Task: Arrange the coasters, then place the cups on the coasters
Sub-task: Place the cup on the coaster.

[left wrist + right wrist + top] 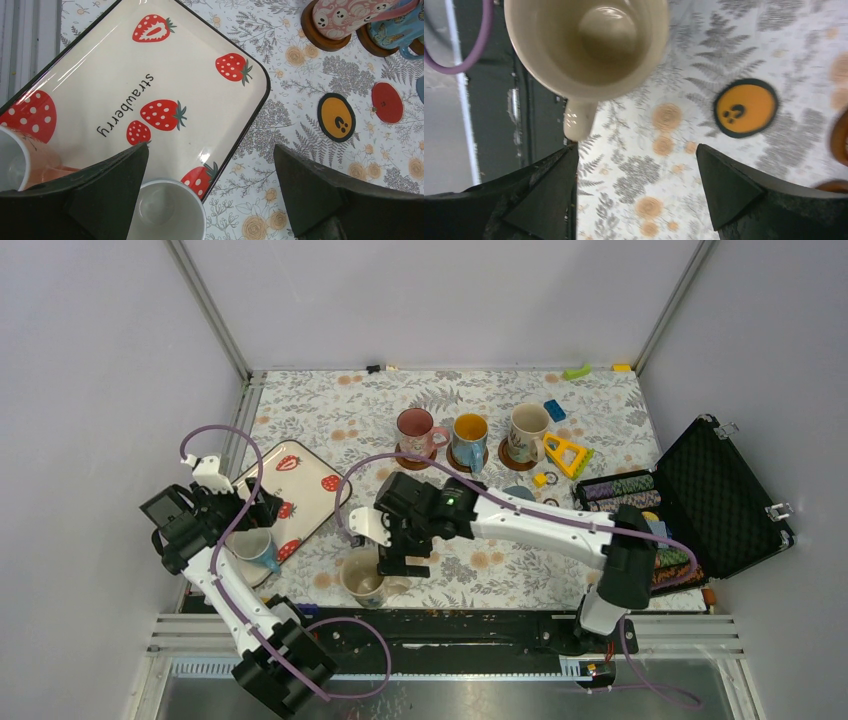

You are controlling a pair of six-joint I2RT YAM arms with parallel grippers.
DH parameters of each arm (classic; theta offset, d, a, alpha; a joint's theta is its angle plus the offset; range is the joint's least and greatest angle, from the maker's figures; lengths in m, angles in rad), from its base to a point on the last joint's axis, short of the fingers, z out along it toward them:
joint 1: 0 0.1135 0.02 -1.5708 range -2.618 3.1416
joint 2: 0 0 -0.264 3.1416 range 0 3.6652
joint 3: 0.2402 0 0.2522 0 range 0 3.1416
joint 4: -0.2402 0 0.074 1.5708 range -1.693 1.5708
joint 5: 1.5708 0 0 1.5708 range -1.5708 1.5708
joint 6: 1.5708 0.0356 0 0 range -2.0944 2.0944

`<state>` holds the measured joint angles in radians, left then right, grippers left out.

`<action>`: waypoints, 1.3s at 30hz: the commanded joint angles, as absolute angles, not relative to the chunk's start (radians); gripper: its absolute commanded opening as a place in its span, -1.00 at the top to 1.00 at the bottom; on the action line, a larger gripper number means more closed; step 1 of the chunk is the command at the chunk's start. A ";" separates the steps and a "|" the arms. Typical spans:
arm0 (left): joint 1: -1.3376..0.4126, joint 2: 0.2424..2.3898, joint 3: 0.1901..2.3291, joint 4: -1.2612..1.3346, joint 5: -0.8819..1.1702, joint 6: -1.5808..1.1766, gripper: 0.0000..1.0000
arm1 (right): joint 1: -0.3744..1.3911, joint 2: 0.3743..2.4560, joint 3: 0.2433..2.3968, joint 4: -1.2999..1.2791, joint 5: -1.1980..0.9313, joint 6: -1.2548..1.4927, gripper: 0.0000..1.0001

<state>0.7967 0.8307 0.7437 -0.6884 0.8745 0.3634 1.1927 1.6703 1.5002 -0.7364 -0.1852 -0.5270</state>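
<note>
At the near edge the cream mug (589,45) stands upright on bare cloth, handle toward the right gripper (636,150), whose jaws gape wide and empty just above. The orange coaster (745,107) (thin, black-rimmed, unoccupied) lies beside it. The left gripper (210,150), farther off and equally wide, hovers empty over the glossy tray (100,75).

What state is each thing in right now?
Pink mug: upright, on a brown coaster.
Blue mug: upright, on a brown coaster.
Back cream mug: upright, on a brown coaster.
Front cream mug: upright, on bare cloth.
Orange coaster: bare.
Red coaster: bare.
Case: open.
Left gripper: open.
Right gripper: open, empty.
</note>
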 commanded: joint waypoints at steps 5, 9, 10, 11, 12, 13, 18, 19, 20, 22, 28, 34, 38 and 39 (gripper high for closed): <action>0.817 0.824 0.730 -0.670 0.953 0.411 -0.97 | 1.200 1.829 1.527 -0.645 -0.333 -0.376 -0.91; 0.822 0.835 0.730 -0.671 0.960 0.412 -0.97 | 1.200 1.886 1.537 -0.616 -0.368 -0.350 -0.77; 0.823 0.837 0.730 -0.671 0.961 0.413 -0.97 | 1.200 1.893 1.536 -0.606 -0.370 -0.351 -0.74; 0.824 0.839 0.730 -0.671 0.961 0.413 -0.97 | 1.200 1.896 1.536 -0.598 -0.375 -0.355 -0.73; 0.824 0.839 0.729 -0.671 0.963 0.414 -0.97 | 1.200 1.897 1.537 -0.597 -0.387 -0.360 -0.72; 0.825 0.838 0.729 -0.671 0.963 0.416 -0.97 | 1.200 1.894 1.538 -0.600 -0.396 -0.358 -0.72; 0.830 0.829 0.726 -0.670 0.969 0.418 -0.97 | 1.200 1.834 1.494 -0.560 -0.332 -0.326 -0.73; 0.831 0.828 0.726 -0.672 0.971 0.419 -0.97 | 1.199 1.833 1.485 -0.549 -0.321 -0.326 -0.60; 0.831 0.828 0.726 -0.675 0.974 0.422 -0.97 | 1.200 1.838 1.482 -0.543 -0.322 -0.327 -0.17; 0.833 0.825 0.726 -0.678 0.979 0.428 -0.97 | 1.200 1.848 1.497 -0.550 -0.327 -0.327 0.91; 0.840 0.816 0.726 -0.684 0.987 0.435 -0.97 | 1.173 1.586 1.532 -0.640 -0.265 -0.454 1.00; 0.841 0.812 0.724 -0.657 0.968 0.384 -0.97 | 0.963 1.188 1.292 -0.571 -0.178 -0.545 1.00; 0.844 0.812 0.731 -0.622 0.923 0.311 -0.97 | 0.808 0.966 1.019 -0.466 -0.058 -0.607 1.00; 0.844 0.813 0.734 -0.622 0.922 0.307 -0.97 | 0.779 0.929 0.955 -0.450 -0.027 -0.605 1.00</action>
